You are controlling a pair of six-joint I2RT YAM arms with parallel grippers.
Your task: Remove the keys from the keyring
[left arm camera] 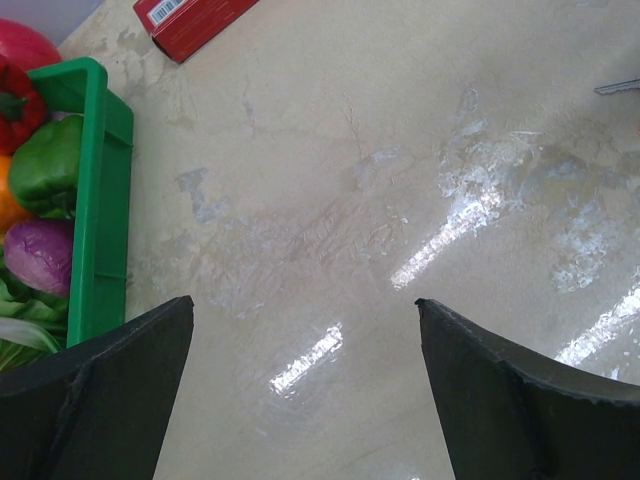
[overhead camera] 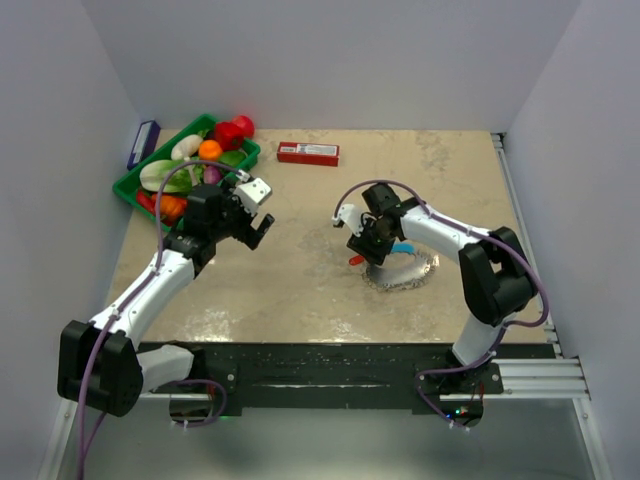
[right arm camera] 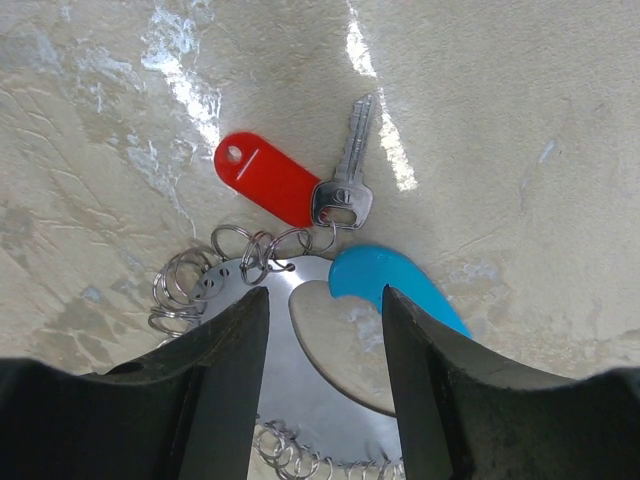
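The keyring (right arm camera: pixel 300 380) is a flat silvery crescent with a bright blue curved section (right arm camera: pixel 385 278) and a fringe of small silvery rings (right arm camera: pixel 185 285). It lies on the table right of centre (overhead camera: pixel 402 268). One silver key (right arm camera: pixel 350 165) with a red tag (right arm camera: pixel 265 180) hangs from a ring at the crescent's end. My right gripper (right arm camera: pixel 322 300) is open just above the crescent, with the jaws either side of its inner edge, holding nothing; the top view shows it as well (overhead camera: pixel 363 247). My left gripper (left arm camera: pixel 303 305) is open and empty over bare table (overhead camera: pixel 258 230).
A green tray (overhead camera: pixel 128 185) of toy vegetables stands at the back left and shows in the left wrist view (left arm camera: pixel 100 200). A long red box (overhead camera: pixel 307 153) lies at the back centre. A dark blue box (overhead camera: pixel 143 143) leans against the left wall.
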